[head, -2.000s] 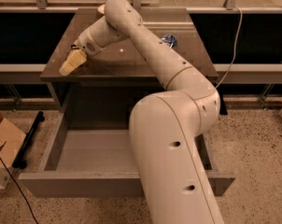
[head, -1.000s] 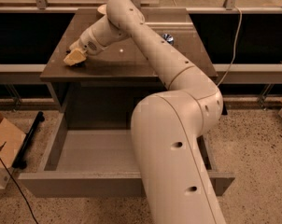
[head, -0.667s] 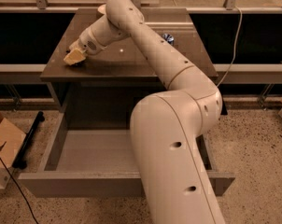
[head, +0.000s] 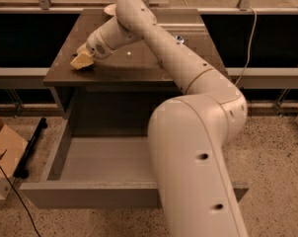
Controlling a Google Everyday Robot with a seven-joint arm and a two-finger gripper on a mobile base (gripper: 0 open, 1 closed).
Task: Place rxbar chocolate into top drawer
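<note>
My gripper [head: 82,61] is low over the front left part of the brown cabinet top [head: 139,63], touching or nearly touching the surface. The rxbar chocolate is barely visible; a bit of its black wrapper shows on the top at the gripper. The top drawer [head: 90,194] is pulled wide open below the cabinet top, and the grey floor [head: 104,157] that shows is bare. My arm covers the drawer's right part. A bit of the blue-and-silver can [head: 179,38] shows behind my arm at the right of the top.
A cardboard box [head: 3,154] and a black bar [head: 30,146] lie on the speckled floor left of the drawer, with a thin cable [head: 13,194] running there. A pale round object [head: 109,8] sits at the back edge of the cabinet top. A grey rail [head: 267,74] runs behind.
My gripper has shifted slightly back from the front left edge onto the cabinet top, then stayed almost still. The drawer has not moved.
</note>
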